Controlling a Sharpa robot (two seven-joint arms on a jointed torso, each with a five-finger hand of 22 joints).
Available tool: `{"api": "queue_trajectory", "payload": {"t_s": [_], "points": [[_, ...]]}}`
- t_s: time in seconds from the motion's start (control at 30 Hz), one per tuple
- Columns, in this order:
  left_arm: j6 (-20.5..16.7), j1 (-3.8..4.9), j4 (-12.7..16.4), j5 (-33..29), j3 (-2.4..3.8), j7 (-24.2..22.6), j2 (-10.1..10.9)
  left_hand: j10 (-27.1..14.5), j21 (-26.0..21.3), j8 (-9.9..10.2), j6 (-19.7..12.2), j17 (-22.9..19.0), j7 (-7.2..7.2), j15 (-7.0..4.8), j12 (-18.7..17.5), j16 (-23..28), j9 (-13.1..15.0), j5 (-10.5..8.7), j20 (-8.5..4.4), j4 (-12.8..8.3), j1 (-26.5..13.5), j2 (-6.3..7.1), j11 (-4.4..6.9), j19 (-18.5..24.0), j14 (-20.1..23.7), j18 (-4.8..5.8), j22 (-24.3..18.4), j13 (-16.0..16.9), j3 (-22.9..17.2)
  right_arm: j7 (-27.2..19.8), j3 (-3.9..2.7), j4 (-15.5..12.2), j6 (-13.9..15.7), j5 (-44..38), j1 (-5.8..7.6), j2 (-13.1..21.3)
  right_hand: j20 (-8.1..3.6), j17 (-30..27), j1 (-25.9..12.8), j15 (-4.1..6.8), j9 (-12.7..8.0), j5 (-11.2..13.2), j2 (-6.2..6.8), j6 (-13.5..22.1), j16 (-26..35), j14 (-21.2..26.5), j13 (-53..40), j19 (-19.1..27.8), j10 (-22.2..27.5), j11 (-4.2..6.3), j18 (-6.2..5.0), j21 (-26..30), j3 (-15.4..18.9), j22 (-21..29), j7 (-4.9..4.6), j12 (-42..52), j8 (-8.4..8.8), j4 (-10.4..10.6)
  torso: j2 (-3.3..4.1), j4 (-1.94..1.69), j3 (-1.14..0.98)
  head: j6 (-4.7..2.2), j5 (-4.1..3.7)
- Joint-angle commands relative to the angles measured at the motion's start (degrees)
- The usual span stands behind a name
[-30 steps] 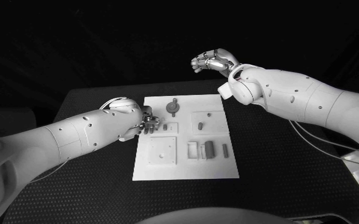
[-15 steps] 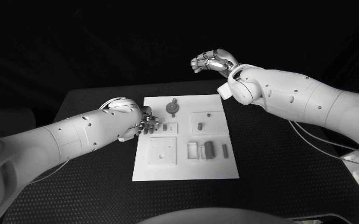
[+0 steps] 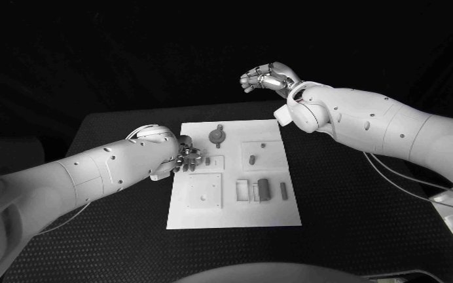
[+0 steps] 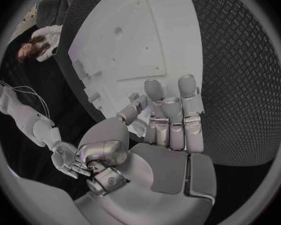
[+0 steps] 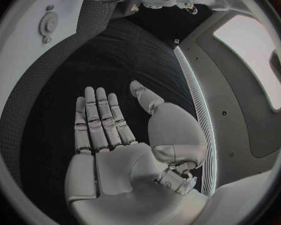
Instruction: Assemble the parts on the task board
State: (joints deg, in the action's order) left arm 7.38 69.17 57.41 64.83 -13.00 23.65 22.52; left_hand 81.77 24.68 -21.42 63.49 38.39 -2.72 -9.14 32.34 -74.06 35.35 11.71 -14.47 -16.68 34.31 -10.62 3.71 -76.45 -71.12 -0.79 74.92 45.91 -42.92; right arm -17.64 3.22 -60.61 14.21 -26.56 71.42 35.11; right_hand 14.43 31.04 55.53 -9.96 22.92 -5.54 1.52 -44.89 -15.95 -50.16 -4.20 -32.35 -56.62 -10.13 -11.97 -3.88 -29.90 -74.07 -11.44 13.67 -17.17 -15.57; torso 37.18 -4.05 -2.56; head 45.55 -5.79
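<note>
The white task board (image 3: 236,194) lies in the middle of the black table. On it are a round grey part (image 3: 218,136), a small peg (image 3: 252,159) and upright grey blocks (image 3: 264,188). My left hand (image 3: 186,155) hangs over the board's left edge, its fingers pointing down beside a small socket (image 3: 215,161). In the left wrist view the left hand (image 4: 165,120) has bent fingers side by side over the board (image 4: 153,40), the thumb drawn in against them; whether it pinches anything is hidden. My right hand (image 3: 269,76) is raised beyond the board's far edge, and the right wrist view shows this hand (image 5: 115,135) flat and holding nothing.
A square plate with holes (image 3: 204,191) sits in the board's near left part. Black table (image 3: 359,217) stretches to the right of the board. The right forearm (image 3: 349,119) crosses above the board's far right corner. In the right wrist view the round part (image 5: 48,21) stands on the board (image 5: 22,70).
</note>
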Motion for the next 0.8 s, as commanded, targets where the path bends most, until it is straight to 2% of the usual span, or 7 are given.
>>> {"api": "queue_trajectory", "payload": {"t_s": [0.03,0.27,0.63,0.7,0.8], "points": [[2.50,-0.39,0.25,-1.65,-0.18,-1.53,-0.21,-0.96,0.42,0.29,0.95,-0.18,0.62,-1.09,0.50,-0.35,-0.02,1.17,-0.73,-0.11,1.24,-0.34,0.54,0.04,0.56,0.55,1.41,-0.15,-0.39,-0.47,-0.02,0.00,-0.86,-0.30,-0.05,-0.05,-0.04,-0.10,-0.69,-0.10,-0.07,0.06,-0.07,0.45,-0.02,0.43,0.01,0.48,-0.28,0.04,-0.11,0.14,0.03,-0.05,-0.77,-0.32,-0.20,0.25,-0.01,0.01,0.00,0.03,-0.02],[2.76,-0.39,0.07,-1.66,-0.18,-1.62,-0.17,-1.02,0.75,0.04,1.13,-0.51,0.75,-1.19,0.96,-0.76,0.71,2.13,-0.80,-0.11,1.64,-0.01,0.66,0.09,0.61,0.58,1.40,-0.40,-0.37,-0.48,-0.02,0.01,-0.88,-0.30,-0.07,-0.04,-0.04,-0.10,-0.70,-0.11,-0.08,0.06,-0.07,0.45,-0.02,0.44,0.01,0.49,-0.28,0.04,-0.10,0.14,0.03,-0.06,-0.77,-0.33,-0.20,0.26,0.00,-0.02,0.00,0.07,-0.04],[1.81,-0.39,-0.30,-2.00,-0.17,-1.22,-0.15,-1.09,0.88,0.02,1.08,-0.68,0.76,-1.22,1.15,-0.91,1.01,2.28,-0.81,-0.06,1.75,0.10,0.67,0.11,0.67,0.62,1.38,-0.52,-0.28,-0.47,-0.02,-0.01,-0.90,-0.30,-0.08,-0.06,-0.05,-0.11,-0.70,-0.11,-0.09,0.06,-0.06,0.47,-0.03,0.45,0.01,0.50,-0.29,0.04,-0.10,0.14,0.02,-0.07,-0.77,-0.35,-0.21,0.26,0.00,-0.03,0.03,0.04,-0.04],[0.53,-0.39,-0.26,-2.32,-0.17,-1.00,-0.11,-1.19,0.94,0.17,0.76,-0.96,0.70,-1.20,1.36,-0.98,1.29,1.15,-0.82,-0.01,1.74,0.00,0.62,0.16,0.75,0.64,1.33,-0.68,0.00,-0.46,-0.02,0.01,-0.89,-0.30,-0.09,-0.07,-0.05,-0.12,-0.71,-0.11,-0.09,0.06,-0.06,0.47,-0.03,0.46,0.01,0.51,-0.29,0.04,-0.10,0.14,0.02,-0.07,-0.77,-0.35,-0.20,0.25,0.00,-0.02,0.02,0.05,-0.01],[-0.07,-0.39,-0.38,-2.83,-0.17,-0.98,-0.11,-1.48,0.92,0.86,-0.30,-1.53,0.45,-1.04,1.74,-1.08,1.54,-3.77,-0.89,0.17,1.68,-0.08,0.41,0.27,0.83,0.61,1.24,-0.88,0.55,-0.47,-0.02,0.00,-0.88,-0.30,-0.09,-0.07,-0.05,-0.12,-0.71,-0.11,-0.09,0.06,-0.05,0.47,-0.04,0.46,0.01,0.51,-0.29,0.04,-0.09,0.14,0.02,-0.07,-0.77,-0.36,-0.20,0.25,0.00,-0.01,0.02,0.06,-0.02]]}}
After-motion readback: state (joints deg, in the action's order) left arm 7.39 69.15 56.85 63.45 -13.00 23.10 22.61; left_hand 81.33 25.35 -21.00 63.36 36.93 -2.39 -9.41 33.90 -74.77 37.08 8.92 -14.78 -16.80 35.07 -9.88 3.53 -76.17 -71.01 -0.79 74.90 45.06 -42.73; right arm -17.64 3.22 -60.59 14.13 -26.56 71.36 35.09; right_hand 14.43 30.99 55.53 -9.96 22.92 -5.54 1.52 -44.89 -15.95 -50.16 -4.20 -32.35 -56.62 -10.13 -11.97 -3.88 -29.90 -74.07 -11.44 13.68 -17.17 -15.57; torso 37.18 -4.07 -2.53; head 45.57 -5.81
